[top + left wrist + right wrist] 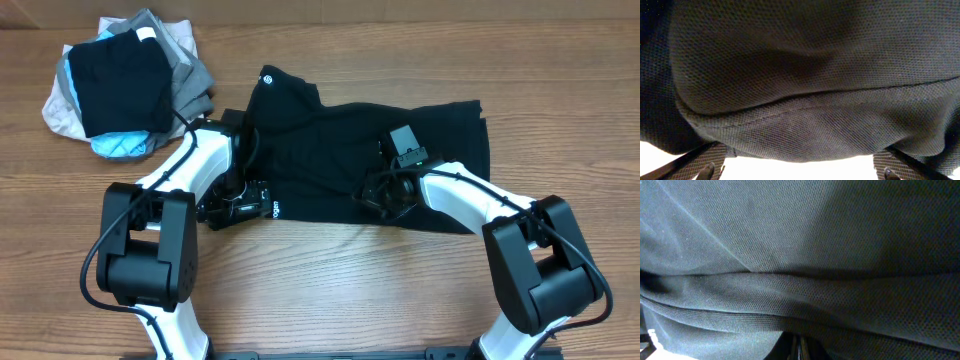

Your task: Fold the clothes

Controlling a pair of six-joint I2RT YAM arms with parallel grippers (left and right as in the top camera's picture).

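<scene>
Overhead view: the black shirt lies spread across the middle of the wooden tabletop. Its long axis runs left to right across the frame, dipping a little toward the right. Its small round white logo sits at the shirt's upper left corner, and the white lettering runs along the lower left edge, so the marked end points to the left of the frame. A pile of garments in black, grey, beige and light blue sits in the upper left of the frame, apart from the shirt. The left claw is down at the shirt's lower left edge, just beside the lettering. The right claw is over the cloth, a little right of centre and near the lower edge. In the left wrist view, dark weave with a stitched seam fills nearly the whole frame, and the fingers stand wide apart in the two bottom corners, with cloth draped above them. In the right wrist view, folds of the same cloth fill the frame, and the fingers are pressed together at bottom centre. Whether any cloth is pinched between them cannot be told.
</scene>
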